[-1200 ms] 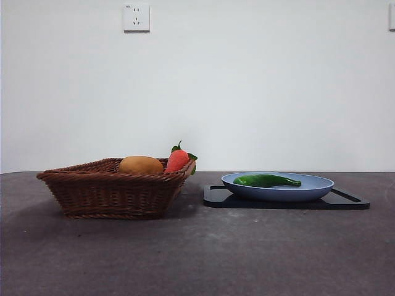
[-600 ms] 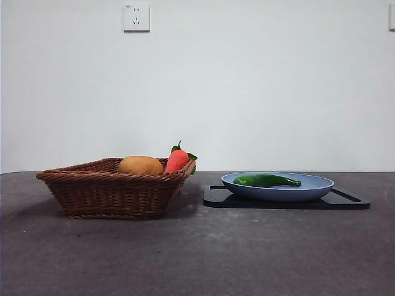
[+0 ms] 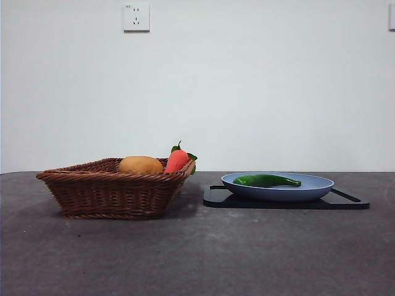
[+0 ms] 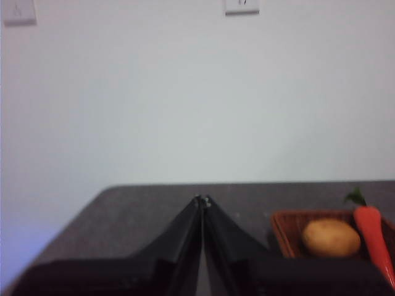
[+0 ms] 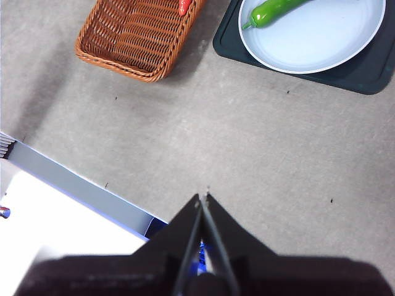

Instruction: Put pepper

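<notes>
nearest to me there is only bare dark table (image 3: 197,253), nothing on it this side of the basket (image 3: 114,188). the basket holds a tan potato (image 3: 141,164) and an orange carrot (image 3: 177,160) propped against its rim on the plate's side. just beside the basket sits a black tray (image 3: 349,200), and on it a pale blue plate (image 3: 311,184). the pepper (image 3: 266,180) lies flat in that plate, touching nothing else, on the half nearer the basket.

neither arm shows over the basket or plate. the left gripper (image 4: 202,198) hangs sideways well above the table off to the basket's far side from the plate, its black jaws pressed together on nothing. the right gripper (image 5: 203,197) looks down from high up, well apart from the basket, jaws likewise closed and empty.

to my eye the pepper is either already put on the plate or not yet picked; i cannot tell which. if it is to go in the basket, a gripper must open, come down over the plate and close across the pepper's middle.
</notes>
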You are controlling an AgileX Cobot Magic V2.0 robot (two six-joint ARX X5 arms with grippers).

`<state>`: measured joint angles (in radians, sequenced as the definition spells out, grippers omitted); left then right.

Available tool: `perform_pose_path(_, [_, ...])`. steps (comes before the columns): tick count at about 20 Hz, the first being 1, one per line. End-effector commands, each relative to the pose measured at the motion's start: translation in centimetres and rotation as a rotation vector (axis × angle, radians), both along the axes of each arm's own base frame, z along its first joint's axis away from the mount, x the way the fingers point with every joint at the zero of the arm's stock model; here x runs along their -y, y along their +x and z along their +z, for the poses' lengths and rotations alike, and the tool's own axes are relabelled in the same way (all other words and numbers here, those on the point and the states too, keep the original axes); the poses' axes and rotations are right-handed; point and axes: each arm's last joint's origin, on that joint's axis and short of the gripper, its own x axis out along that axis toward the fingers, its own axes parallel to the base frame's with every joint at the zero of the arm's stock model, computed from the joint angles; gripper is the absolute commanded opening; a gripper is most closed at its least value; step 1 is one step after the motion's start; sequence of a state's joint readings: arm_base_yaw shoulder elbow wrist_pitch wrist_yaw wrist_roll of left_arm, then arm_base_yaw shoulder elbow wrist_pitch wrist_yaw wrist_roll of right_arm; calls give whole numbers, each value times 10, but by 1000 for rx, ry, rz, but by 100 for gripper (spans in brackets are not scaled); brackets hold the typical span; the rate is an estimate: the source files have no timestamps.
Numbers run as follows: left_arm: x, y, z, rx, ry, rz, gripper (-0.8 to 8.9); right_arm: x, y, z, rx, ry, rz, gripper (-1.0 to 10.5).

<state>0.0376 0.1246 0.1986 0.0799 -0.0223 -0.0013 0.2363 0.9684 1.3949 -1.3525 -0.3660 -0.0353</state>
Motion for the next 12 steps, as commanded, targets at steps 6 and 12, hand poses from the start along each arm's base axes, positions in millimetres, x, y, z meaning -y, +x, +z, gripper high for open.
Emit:
perform_pose_path(6, [0,7,-50,-130,-78,-37,8,-1,0,3,6,-4,9,11])
perform_pose_path(12, [2,8,-70,-226,-91,-86,8,-1,0,3,6,-4,9,11])
